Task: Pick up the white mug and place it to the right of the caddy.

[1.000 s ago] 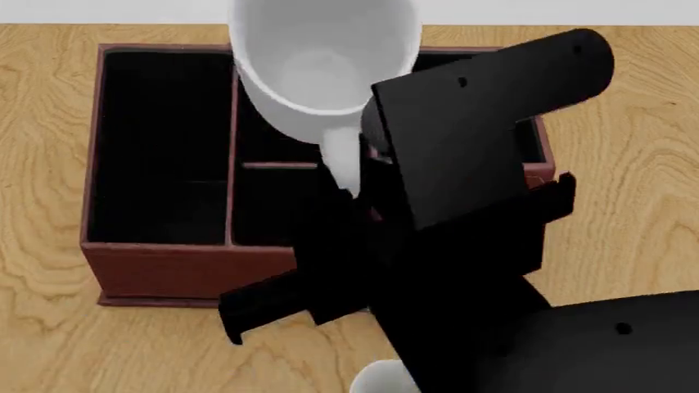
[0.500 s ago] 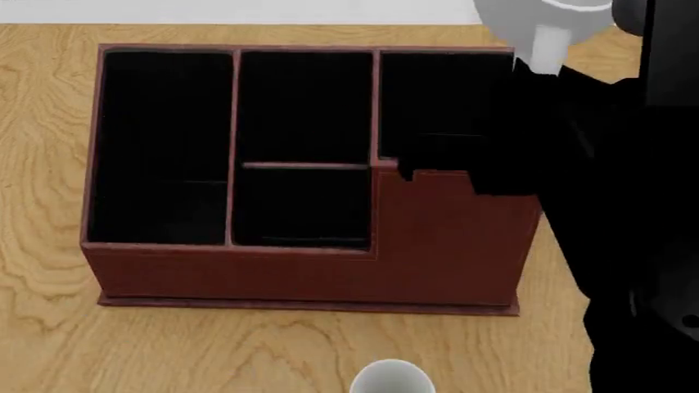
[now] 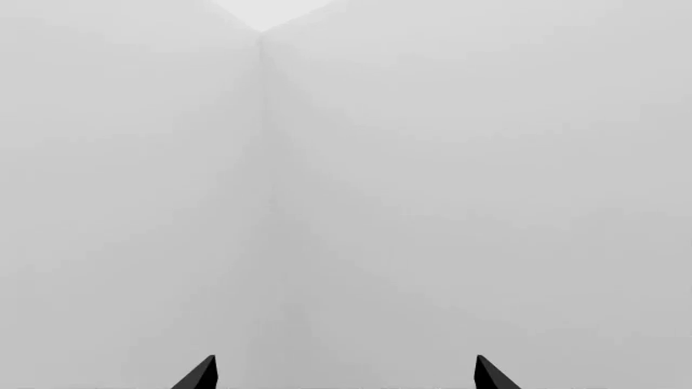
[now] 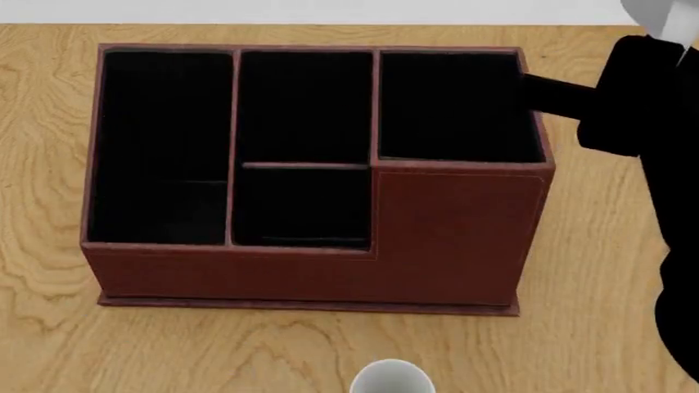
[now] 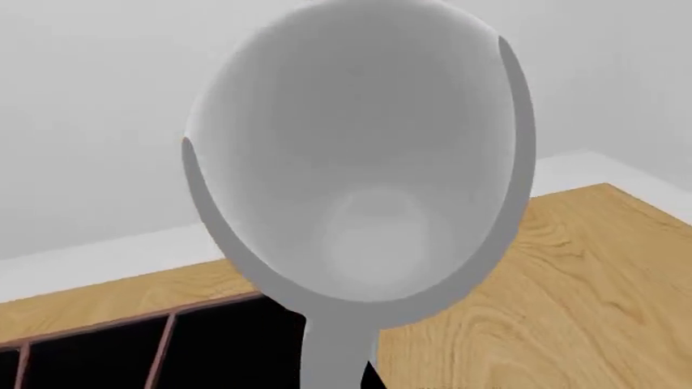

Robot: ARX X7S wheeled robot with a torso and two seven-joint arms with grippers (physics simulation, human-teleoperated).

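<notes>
One caddy (image 4: 453,237) with four black-lined compartments stands on one wooden table (image 4: 595,270). Two mugs show: one white mug (image 5: 362,162) close before the right wrist camera, and one white-rimmed mug (image 4: 391,378) at the table's near edge.

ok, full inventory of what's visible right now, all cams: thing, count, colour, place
caddy: 1, reddish-brown with black-lined compartments, centre of the table in the head view
white mug: 1, white, held up off the table in the right wrist view, open mouth towards that camera; only a sliver shows at the head view's top right corner, beyond the caddy's right side
second cup: 1, white rim only, near table edge in front of the caddy; the rest is cut off
table: 1, light wood grain, under everything
wall: pale grey, fills the left wrist view
left gripper: black, open, empty, only fingertips visible
right arm: black, right edge of the head view, carrying the mug; gripper itself partly visible
</notes>
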